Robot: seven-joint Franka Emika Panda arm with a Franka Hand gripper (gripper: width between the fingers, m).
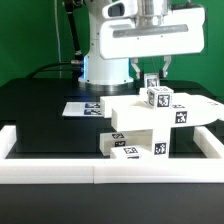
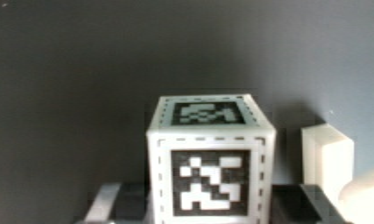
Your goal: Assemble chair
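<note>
The chair lies in parts at the middle of the table in the exterior view. A white square post with black-and-white tags is held in the air behind a wide white slab. My gripper comes down from above, shut on the post's upper part. In the wrist view the post fills the middle, between my two fingers, and the gripper straddles it. More tagged white pieces lie lower, in front of the slab. The post's foot is hidden.
The marker board lies flat toward the exterior view's left, behind the parts. Plain white border rails run along the front and right. Another white part stands close beside the post in the wrist view. The robot's base is behind.
</note>
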